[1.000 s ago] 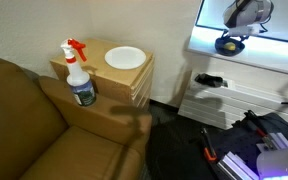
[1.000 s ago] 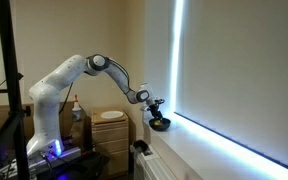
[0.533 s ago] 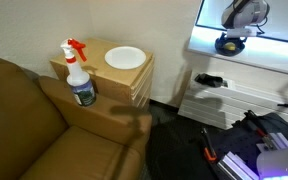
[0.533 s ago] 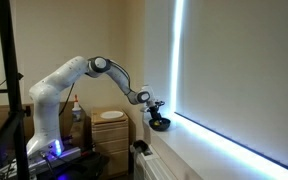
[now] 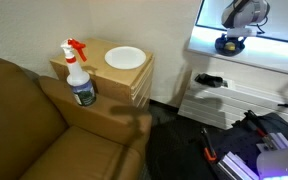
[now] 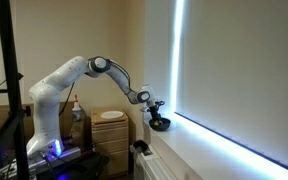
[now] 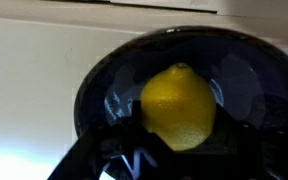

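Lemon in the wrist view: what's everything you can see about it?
The lemon is whole and bright yellow, with smooth, slightly shiny skin and a small nub at its upper end. It lies near the middle of a dark, glossy bowl, resting on the bottom, and the bowl stands on a white ledge. The hand is partly open, and its dark parts overlap the lemon's lower edge. Whether it actually grips the lemon cannot be told.

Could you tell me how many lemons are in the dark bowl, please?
1: the lemon lies near the middle of the dark bowl. Part of the bowl is out of frame, but the other views show no other lemon.
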Controlling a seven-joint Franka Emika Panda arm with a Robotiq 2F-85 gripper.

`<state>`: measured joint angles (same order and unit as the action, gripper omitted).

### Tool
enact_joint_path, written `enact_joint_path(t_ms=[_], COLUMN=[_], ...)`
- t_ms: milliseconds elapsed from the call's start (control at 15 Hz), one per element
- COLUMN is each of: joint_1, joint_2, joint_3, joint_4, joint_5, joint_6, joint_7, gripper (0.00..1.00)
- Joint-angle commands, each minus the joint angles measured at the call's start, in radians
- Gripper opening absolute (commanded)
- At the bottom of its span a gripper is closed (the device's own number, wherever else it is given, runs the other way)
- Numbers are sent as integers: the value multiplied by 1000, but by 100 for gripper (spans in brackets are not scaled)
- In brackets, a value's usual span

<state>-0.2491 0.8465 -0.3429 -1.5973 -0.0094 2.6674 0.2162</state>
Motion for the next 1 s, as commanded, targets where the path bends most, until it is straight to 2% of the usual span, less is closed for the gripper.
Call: enact_joint_path(t_ms=[0, 333, 733, 933], joint_1=[-24, -106, -306, -344], joint_2=[-1, -83, -258, -312], joint_3=[25, 73, 205, 177], joint_4=[7, -33, -121, -154], joint_5=[25, 132, 344, 392], joint_6=[-17, -12, 32, 21], joint_7=[1, -39, -200, -218], gripper=[43, 43, 43, 43])
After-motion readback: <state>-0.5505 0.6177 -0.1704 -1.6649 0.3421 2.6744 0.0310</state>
